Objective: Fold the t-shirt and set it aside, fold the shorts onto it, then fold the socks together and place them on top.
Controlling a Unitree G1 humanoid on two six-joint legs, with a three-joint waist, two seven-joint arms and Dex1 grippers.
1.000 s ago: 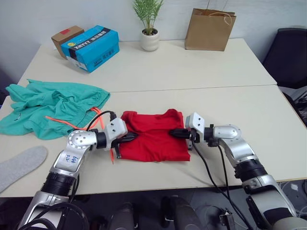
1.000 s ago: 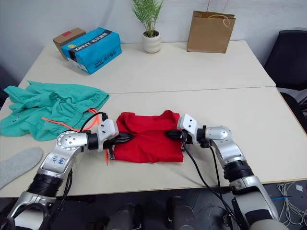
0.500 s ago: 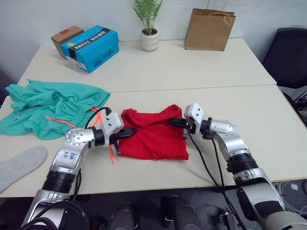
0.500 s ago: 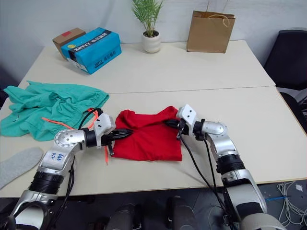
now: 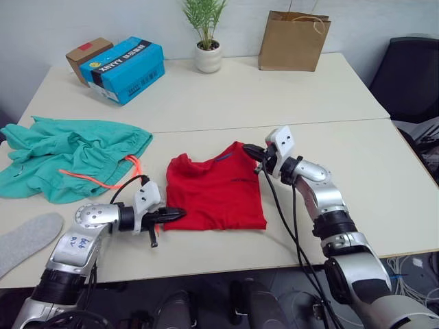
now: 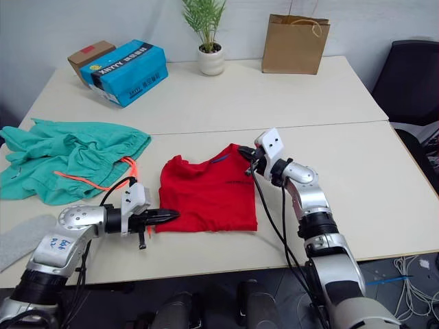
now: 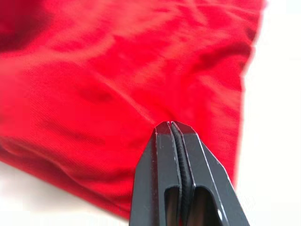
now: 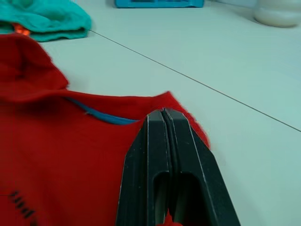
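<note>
The left end effector (image 5: 171,214), fingers together and resting on the near left corner of the t-shirt (image 5: 216,192), reaches low along the counter (image 5: 384,171). The shirt's long axis runs away from the robot. At the far right corner, the right end effector (image 5: 252,151) is clamped on the collar edge, forearm raised.

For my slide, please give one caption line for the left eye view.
Two end effectors, left and right, touch opposite corners of a red t-shirt on the table; teal shorts lie beside it.

Matt red cloth t-shirt (image 5: 215,195); glossy black plastic left pincer (image 7: 175,126).
</note>
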